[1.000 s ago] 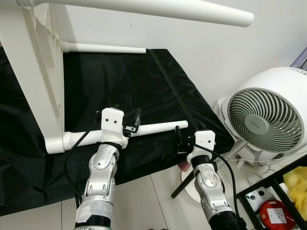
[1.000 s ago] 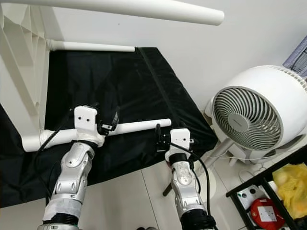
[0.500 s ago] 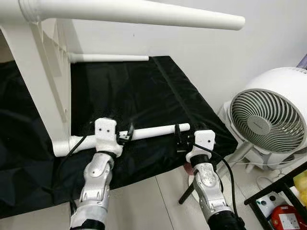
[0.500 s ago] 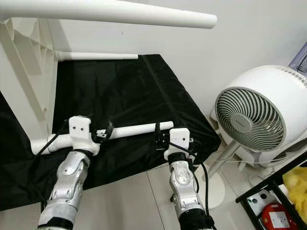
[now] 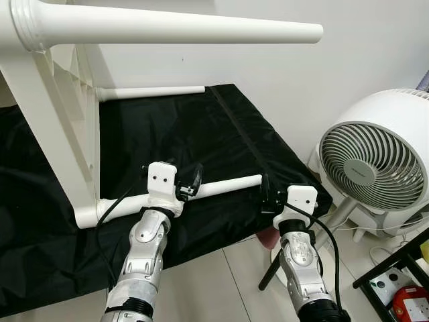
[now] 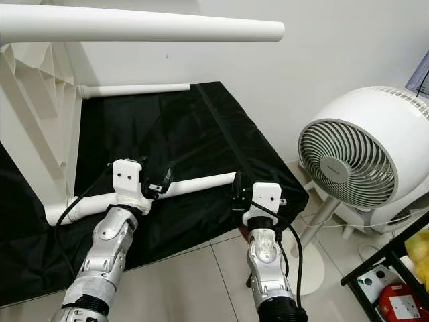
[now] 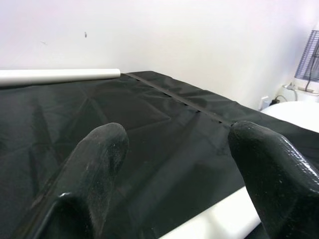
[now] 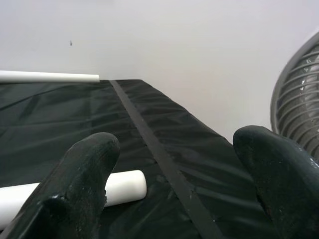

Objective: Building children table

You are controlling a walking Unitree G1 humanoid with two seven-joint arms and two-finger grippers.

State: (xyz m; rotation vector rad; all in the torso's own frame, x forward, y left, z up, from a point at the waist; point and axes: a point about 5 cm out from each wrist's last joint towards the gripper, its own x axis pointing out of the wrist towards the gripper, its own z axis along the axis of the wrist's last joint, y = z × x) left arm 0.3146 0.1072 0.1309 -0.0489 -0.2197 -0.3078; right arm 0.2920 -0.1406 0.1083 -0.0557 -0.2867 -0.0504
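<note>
The white children's table point(image 5: 64, 127) lies on its side on a black cloth point(image 5: 201, 134), its round legs pointing to the right. One leg point(image 5: 174, 30) runs high overhead, one point(image 5: 151, 92) lies far back, and the near leg point(image 5: 224, 187) rests on the cloth. My left gripper point(image 5: 191, 182) is open and held above the near leg at about mid-length; the leg point(image 7: 219, 216) shows white below its fingers point(image 7: 99, 154). My right gripper point(image 5: 266, 193) is open at the leg's free end point(image 8: 124, 186), beside the tip and not touching it.
A large white fan point(image 5: 369, 161) stands on the tiled floor close to my right arm. A black shelf point(image 5: 395, 268) with a red item and a white socket sits at the lower right. The cloth's front edge point(image 5: 221, 235) hangs near my arms. A white wall is behind.
The camera has shifted a little. My right gripper has drifted right, from over the leg's end to just beside its tip. The left gripper stays over the near leg.
</note>
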